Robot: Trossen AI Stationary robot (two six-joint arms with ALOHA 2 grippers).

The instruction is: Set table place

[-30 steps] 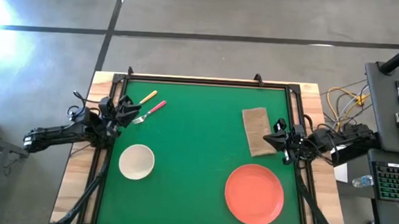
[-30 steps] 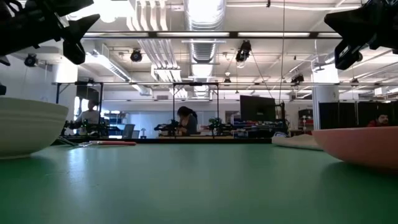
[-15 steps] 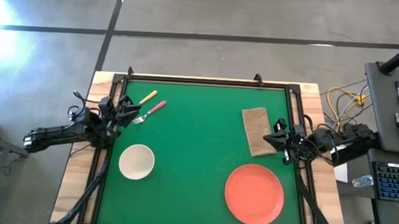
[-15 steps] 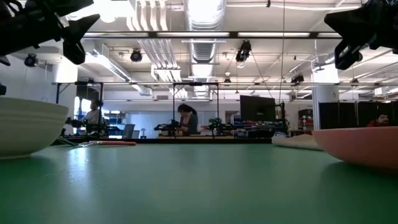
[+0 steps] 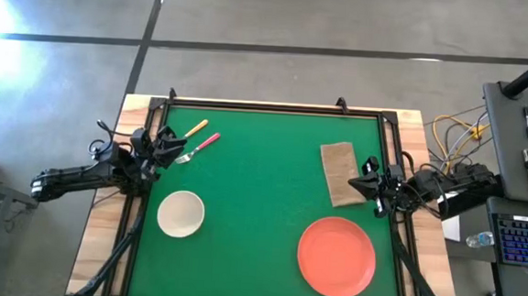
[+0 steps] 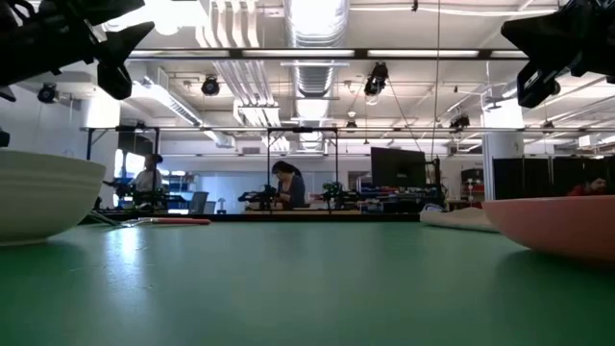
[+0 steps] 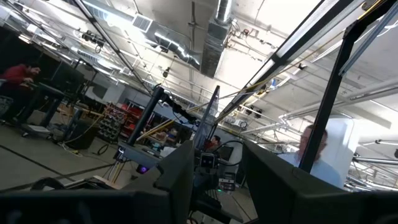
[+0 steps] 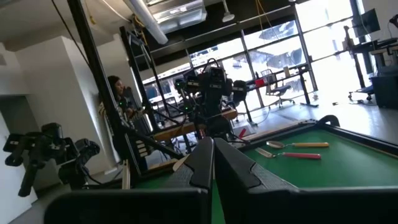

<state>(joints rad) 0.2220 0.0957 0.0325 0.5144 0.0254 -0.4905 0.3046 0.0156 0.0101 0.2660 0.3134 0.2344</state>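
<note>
The orange-red plate (image 5: 335, 255) lies flat at the table's near right, and the cream bowl (image 5: 181, 213) stands at the near left. The yellow-handled spoon (image 5: 194, 128) and the pink-handled fork (image 5: 202, 145) lie side by side at the far left. The brown napkin (image 5: 339, 173) lies flat at the right. My left gripper (image 5: 170, 145) is open and empty, raised at the left edge beside the fork. My right gripper (image 5: 363, 179) is shut and empty, raised over the napkin's right edge. In the low view both grippers (image 6: 115, 58) (image 6: 538, 62) hang well above the green table (image 5: 261, 194).
A black frame (image 5: 276, 106) with corner posts runs round the green top. Cables and a keyboard (image 5: 520, 242) lie off the table's right side. People show at benches (image 6: 286, 187) in the room beyond the far edge. The green middle of the table lies between the things.
</note>
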